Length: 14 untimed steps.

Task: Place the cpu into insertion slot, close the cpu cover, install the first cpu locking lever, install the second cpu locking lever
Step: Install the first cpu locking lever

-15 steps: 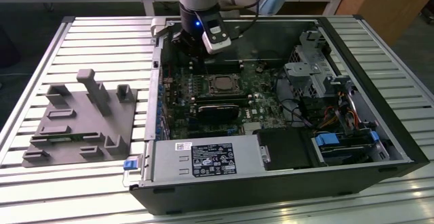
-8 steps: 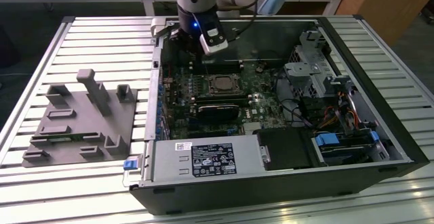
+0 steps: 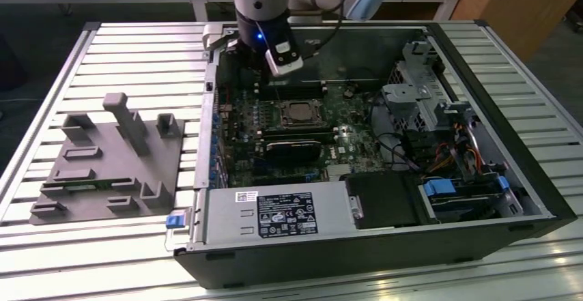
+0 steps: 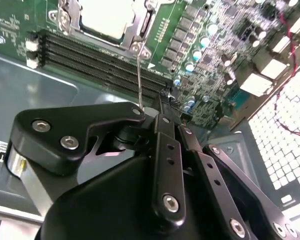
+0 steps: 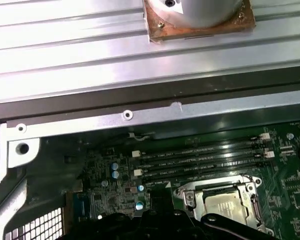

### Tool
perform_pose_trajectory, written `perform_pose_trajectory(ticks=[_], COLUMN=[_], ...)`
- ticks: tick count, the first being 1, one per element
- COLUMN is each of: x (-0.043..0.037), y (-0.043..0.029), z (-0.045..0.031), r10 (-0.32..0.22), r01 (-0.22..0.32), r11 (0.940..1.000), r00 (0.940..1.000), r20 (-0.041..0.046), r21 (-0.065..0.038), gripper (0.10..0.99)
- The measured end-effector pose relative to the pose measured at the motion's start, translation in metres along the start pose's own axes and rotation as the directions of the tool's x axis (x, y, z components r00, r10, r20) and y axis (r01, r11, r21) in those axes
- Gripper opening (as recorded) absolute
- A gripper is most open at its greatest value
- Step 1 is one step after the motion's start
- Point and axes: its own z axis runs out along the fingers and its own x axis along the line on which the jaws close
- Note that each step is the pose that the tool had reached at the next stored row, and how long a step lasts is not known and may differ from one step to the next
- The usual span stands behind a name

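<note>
from the exterior view's left: grey fixture plate [image 3: 109,158], well apart from the open computer case [image 3: 383,256]. further right, gripper [image 3: 280,69] low over the green board [image 3: 353,136], near the insertion slot [image 3: 284,114]; clenched shut on nothing. in the second wrist view, cpu [image 4: 107,17] seated, cpu cover [image 4: 137,31] seemingly down, thin locking lever [image 4: 138,75] raised toward the gripper. probably both levers left.

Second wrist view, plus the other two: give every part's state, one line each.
cpu: seated, under the cover.
cpu cover: down over the cpu.
locking lever: standing up, unlatched.
claw: at the lever's raised tip.
computer case: side open.
</note>
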Motion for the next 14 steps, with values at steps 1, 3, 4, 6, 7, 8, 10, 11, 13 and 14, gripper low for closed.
perform_pose_trajectory(ticks=[1, 3, 4, 6, 7, 8, 10, 11, 13, 14], x=[0.0000, -0.0002, -0.0002, -0.0004, -0.0008, -0.0018, -0.0051, -0.0075, -0.0131, -0.0164], y=[-0.0004, -0.0014, -0.0018, -0.0024, -0.0025, -0.0024, -0.0021, -0.0017, -0.0009, -0.0004], z=[0.0008, 0.0028, 0.0039, 0.0058, 0.0065, 0.0069, 0.0075, 0.0077, 0.0082, 0.0084], r10=[0.000, -0.001, -0.001, -0.001, -0.002, -0.002, -0.002, -0.002, -0.001, -0.002], r01=[0.000, 0.001, 0.001, 0.001, 0.001, 0.002, 0.002, 0.002, 0.001, 0.001], r11=[1.0000, 0.9999, 0.9998, 0.9998, 0.9998, 0.9998, 0.9998, 0.9998, 0.9998, 0.9998], r00=[1.0000, 1.0000, 1.0000, 1.0000, 1.0000, 1.0000, 1.0000, 1.0000, 1.0000, 1.0000], r20=[-0.0012, -0.0028, -0.0033, -0.0039, -0.0040, -0.0041, -0.0041, -0.0041, -0.0041, -0.0042], r21=[-0.007, -0.017, -0.020, -0.022, -0.022, -0.022, -0.022, -0.022, -0.022, -0.022], gripper=[0.106, 0.106, 0.106, 0.106, 0.106, 0.106, 0.106, 0.106, 0.106, 0.106])
